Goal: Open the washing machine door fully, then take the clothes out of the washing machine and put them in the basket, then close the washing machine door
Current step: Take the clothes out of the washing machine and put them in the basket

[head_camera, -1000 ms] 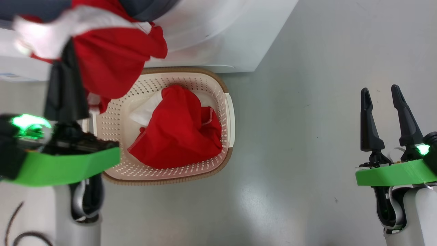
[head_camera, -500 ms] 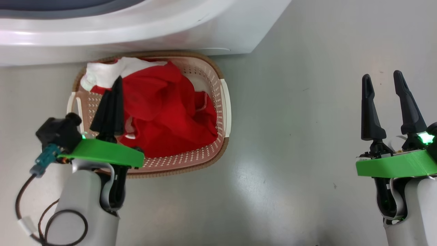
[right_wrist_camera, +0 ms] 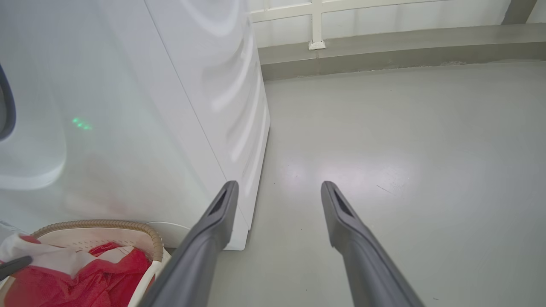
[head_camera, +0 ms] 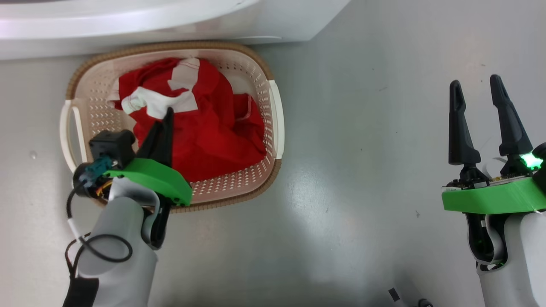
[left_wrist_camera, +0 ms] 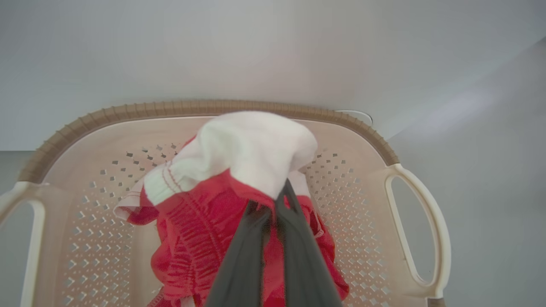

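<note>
Now, at the left, the left end effector (head_camera: 167, 116) hangs low over the basket (head_camera: 63, 128). Its two dark fingers are pressed together on a fold of the clothes (head_camera: 213, 132) — red fabric with white panels, heaped inside the basket. The basket sits on the floor (head_camera: 362, 179), just in front of the white washing machine (head_camera: 170, 21). Whether more clothes wait in the drum cannot be told.

The step in hand looks like the drop. It would go best if the fingers part fully while low over the basket's middle. They should then rise straight up, so no trim snags a fingertip and drags the bundle over the brown rim.

At the far right, the right end effector (head_camera: 475, 85) hovers over bare floor — fingers spread wide, holding nothing, well apart from the basket.
</note>
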You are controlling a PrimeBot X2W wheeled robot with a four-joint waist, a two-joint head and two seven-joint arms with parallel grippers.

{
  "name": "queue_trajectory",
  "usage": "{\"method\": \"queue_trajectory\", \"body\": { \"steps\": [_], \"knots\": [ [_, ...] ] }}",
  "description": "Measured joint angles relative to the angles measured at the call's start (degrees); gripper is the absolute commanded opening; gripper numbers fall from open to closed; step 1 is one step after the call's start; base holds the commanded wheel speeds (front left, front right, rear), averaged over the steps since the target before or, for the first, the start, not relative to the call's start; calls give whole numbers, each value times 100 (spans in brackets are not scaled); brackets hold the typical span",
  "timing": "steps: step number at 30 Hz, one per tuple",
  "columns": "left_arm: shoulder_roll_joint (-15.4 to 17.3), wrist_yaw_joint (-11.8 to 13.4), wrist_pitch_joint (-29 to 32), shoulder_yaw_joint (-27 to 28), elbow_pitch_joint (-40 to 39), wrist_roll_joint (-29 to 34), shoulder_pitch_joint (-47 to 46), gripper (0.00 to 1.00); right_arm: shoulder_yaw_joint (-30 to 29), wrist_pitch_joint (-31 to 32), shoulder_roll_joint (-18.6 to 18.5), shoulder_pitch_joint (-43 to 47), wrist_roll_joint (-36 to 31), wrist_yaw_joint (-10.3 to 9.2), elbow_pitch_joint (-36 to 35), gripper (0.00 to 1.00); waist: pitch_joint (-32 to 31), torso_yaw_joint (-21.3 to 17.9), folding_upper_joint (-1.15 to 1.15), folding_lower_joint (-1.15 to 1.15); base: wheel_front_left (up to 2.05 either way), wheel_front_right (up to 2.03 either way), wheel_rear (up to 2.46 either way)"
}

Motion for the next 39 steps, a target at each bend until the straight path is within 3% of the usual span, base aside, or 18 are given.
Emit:
{"method": "queue_trajectory", "body": {
  "steps": [12,13,16,17,18,31,39],
  "knots": [
    [18,0,4,-188,1135,-148,-612,0,60,0,-2,-70,0,0,-43,100,242,-141,0,0,0,0,0],
    [20,0,4,-207,1185,-175,-625,5,65,0,-2,-70,1,0,-43,100,240,-146,0,0,0,0,0],
    [49,0,4,-234,1281,-209,-632,45,68,0,-2,-70,1,0,-40,100,221,-150,0,0,0,0,0],
    [71,0,4,-234,1284,-209,-632,91,67,0,-2,-71,1,0,-36,100,211,-148,0,0,0,0,0],
    [93,0,4,-231,1283,-209,-633,100,67,0,-2,-71,1,0,-34,100,197,-146,0,0,0,0,0],
    [102,0,4,-79,1022,-269,-531,100,41,0,-2,-69,-1,0,99,100,-176,-72,0,0,0,0,0],
    [121,0,4,167,276,-236,82,100,51,0,-1,11,54,0,310,100,-763,-57,0,0,0,0,0]
  ]
}}
